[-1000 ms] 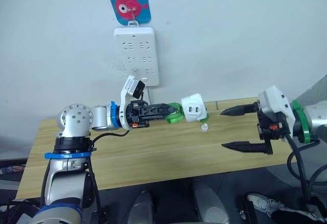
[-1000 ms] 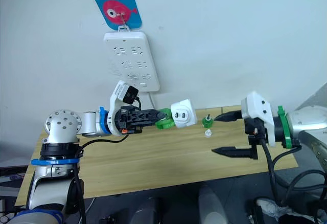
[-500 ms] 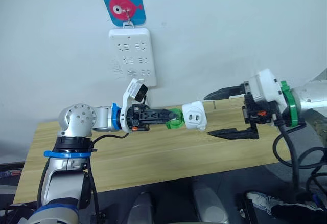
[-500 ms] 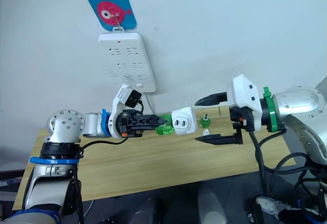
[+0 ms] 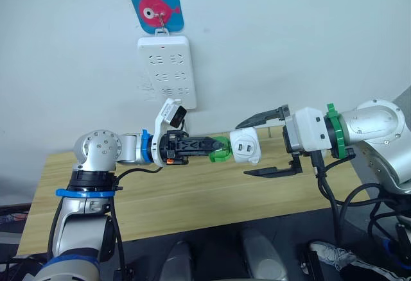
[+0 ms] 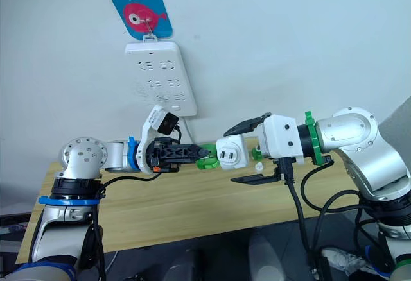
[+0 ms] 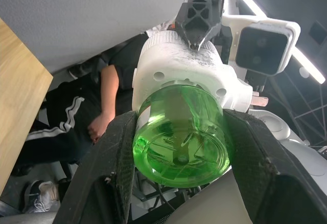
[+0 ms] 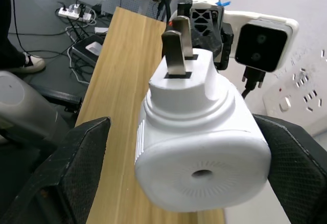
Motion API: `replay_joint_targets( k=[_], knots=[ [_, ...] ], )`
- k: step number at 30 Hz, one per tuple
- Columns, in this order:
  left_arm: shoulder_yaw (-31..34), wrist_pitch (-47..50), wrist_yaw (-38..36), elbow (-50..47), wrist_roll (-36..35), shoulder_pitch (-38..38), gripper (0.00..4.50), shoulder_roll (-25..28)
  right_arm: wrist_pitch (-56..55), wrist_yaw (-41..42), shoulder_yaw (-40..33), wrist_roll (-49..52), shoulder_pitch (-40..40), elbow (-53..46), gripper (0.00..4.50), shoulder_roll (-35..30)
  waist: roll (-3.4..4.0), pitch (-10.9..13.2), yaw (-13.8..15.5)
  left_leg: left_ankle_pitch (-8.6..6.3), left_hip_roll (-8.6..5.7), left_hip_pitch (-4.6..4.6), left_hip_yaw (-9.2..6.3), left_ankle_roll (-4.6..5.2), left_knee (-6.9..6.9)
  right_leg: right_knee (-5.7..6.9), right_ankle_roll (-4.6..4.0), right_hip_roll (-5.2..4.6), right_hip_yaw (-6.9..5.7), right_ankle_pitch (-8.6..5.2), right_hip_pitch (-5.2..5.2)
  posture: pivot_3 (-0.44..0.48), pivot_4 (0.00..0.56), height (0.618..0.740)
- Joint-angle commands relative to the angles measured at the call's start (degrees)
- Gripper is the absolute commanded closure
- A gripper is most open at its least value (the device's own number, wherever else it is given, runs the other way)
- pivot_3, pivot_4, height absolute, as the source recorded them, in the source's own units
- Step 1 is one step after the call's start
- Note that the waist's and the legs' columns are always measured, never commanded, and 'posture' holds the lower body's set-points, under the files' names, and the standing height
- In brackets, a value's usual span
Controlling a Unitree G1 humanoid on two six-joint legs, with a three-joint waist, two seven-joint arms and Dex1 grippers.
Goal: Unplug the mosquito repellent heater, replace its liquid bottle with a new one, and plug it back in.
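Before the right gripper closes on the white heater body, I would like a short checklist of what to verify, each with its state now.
1. Small white rounded plastic heater unplugged from the white wall power strip: ok, it is held in the air above the wooden table.
2. Left gripper shut on the green translucent liquid bottle: ok, its fingers press both sides.
3. Bottle still in the heater: ok, not yet removed.
4. Right gripper open with one finger on each side of the heater: ok.
5. Right fingers touching the heater: not ok, gaps remain.
6. Metal prongs clear of the right fingers: ok.
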Motion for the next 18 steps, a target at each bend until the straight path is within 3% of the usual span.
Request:
replay_joint_targets(
  k=[1,3,14,18],
  knots=[
    [1.01,0.19,-0.96,-2.38,-1.64,-0.77,2.24,-0.13,-3.24,1.03,-0.42,-1.54,-0.64,-0.19,0.87,0.24,0.01,0.00,0.00,0.00,0.00,0.00,0.00,0.00,0.00,0.01,0.00,0.00,0.00,0.00,0.00,-0.245,0.162,0.734],
    [0.88,0.32,-1.15,-2.75,-1.71,-0.60,2.24,0.02,-4.52,1.26,-0.44,-2.18,-0.50,0.37,1.49,0.52,0.01,-0.01,0.00,0.00,0.00,0.00,-0.01,0.00,0.00,0.02,0.00,0.00,-0.01,0.00,0.00,-0.244,0.162,0.734],
    [0.41,-0.31,-1.00,-3.71,-1.35,-0.45,2.24,-0.17,-5.18,1.47,-1.03,-1.82,-0.53,1.62,1.51,1.43,0.01,-0.01,0.00,0.00,0.00,0.02,0.00,0.00,0.00,0.04,0.00,0.00,0.00,0.00,0.00,-0.242,0.163,0.734],
    [-1.70,-5.88,-3.66,-7.01,2.24,0.51,1.02,1.75,-4.33,1.50,-1.23,-1.25,-0.46,1.69,1.51,1.33,0.01,-0.01,0.00,0.00,0.00,0.02,-0.01,0.00,0.00,0.04,0.00,0.00,0.00,0.00,0.00,-0.243,0.164,0.734]
  ],
)
